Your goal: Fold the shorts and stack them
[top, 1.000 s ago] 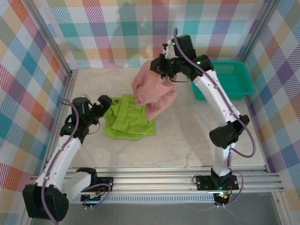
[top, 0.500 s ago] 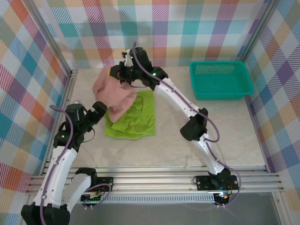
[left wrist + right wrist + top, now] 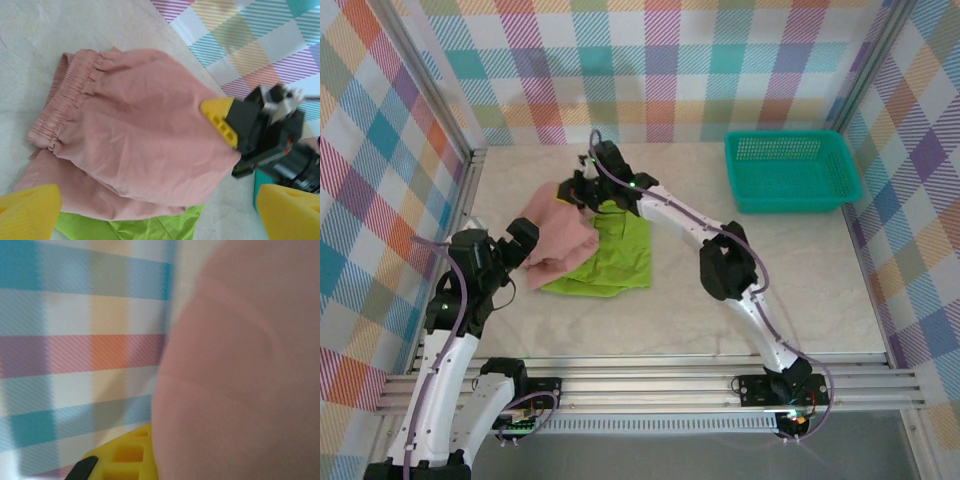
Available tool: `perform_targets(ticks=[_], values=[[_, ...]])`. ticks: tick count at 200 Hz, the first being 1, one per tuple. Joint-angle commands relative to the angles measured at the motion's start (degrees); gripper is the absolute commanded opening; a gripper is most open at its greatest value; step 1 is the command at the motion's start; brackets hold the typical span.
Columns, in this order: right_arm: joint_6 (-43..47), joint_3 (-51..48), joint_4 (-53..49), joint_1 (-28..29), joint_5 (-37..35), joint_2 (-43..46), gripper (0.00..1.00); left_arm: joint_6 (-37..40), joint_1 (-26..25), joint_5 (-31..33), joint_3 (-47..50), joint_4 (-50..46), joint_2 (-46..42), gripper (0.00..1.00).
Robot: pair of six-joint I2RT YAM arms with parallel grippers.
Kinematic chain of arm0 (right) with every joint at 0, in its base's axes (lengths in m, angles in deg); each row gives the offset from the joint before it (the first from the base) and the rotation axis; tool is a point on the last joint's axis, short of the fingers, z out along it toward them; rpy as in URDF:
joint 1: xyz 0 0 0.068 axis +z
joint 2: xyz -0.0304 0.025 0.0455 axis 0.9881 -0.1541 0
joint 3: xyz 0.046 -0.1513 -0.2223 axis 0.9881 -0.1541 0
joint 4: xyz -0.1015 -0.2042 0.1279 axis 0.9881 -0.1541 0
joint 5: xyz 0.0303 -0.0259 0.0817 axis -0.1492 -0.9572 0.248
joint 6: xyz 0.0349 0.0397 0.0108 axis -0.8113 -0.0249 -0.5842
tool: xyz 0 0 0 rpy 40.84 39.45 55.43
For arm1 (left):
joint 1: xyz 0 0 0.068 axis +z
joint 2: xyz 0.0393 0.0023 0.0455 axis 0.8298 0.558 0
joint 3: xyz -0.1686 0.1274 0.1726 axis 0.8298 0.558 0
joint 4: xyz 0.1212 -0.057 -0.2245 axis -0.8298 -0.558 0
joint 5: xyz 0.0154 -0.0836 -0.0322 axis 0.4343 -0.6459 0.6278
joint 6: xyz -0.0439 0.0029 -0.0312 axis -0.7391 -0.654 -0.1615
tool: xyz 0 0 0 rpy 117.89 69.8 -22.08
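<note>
Left jaws: apart, near pink shorts (image 3: 558,228).
Right jaws: clamped on pink shorts.
Green shorts (image 3: 618,258): partly beneath pink pair.
Basket (image 3: 790,198): far right of jaws.

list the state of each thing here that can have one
green shorts, lying on the table, partly covered
pink shorts, rumpled, lying partly over the green shorts, one edge gripped
teal basket, upright, empty
left jaws, wide open, holding nothing
right jaws, shut on the pink shorts

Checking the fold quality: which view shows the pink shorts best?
Left wrist: the pink shorts lie spread, gathered waist visible, over the green shorts. Top external shows them small; right wrist, a blurred pink close-up.
</note>
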Motion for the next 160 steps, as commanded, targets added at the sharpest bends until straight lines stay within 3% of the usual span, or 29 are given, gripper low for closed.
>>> perform_targets(ticks=[1,34,67,84,92,110,120,160], values=[[1.16,-8.89,4.07,-2.58,-3.46,9.13,0.08,0.94,0.49,-0.65,0.92,0.19,0.75,1.0],[4.14,-8.24,-8.96,-4.2,-2.25,7.89,0.32,2.49,0.52,0.04,1.51,0.59,7.21,1.0],[5.32,-14.55,-10.03,-5.34,-2.73,9.84,0.51,3.78,2.5,-3.1,0.52,1.87,18.31,1.0],[6.82,-16.76,-9.58,-5.63,-2.29,11.89,0.53,3.84,4.18,-3.92,0.12,2.72,23.15,1.0],[7.44,-17.36,-9.51,-5.56,-1.68,12.93,0.6,3.68,5.13,-4.07,-0.05,3.14,24.8,1.0],[9.25,-18.52,-9.29,-5.37,0.84,14.81,0.63,3.45,8.03,-6.09,-0.14,5.85,27.76,1.0],[10.11,-19.27,-9.27,-5.2,1.8,15.54,0.7,3.48,9.98,-7.9,-0.23,7.88,29.54,1.0],[14.16,-18.29,-9.99,-4.54,3.14,14.31,0.73,6.95,14.8,-10.67,-3.06,13.96,39.72,1.0]])
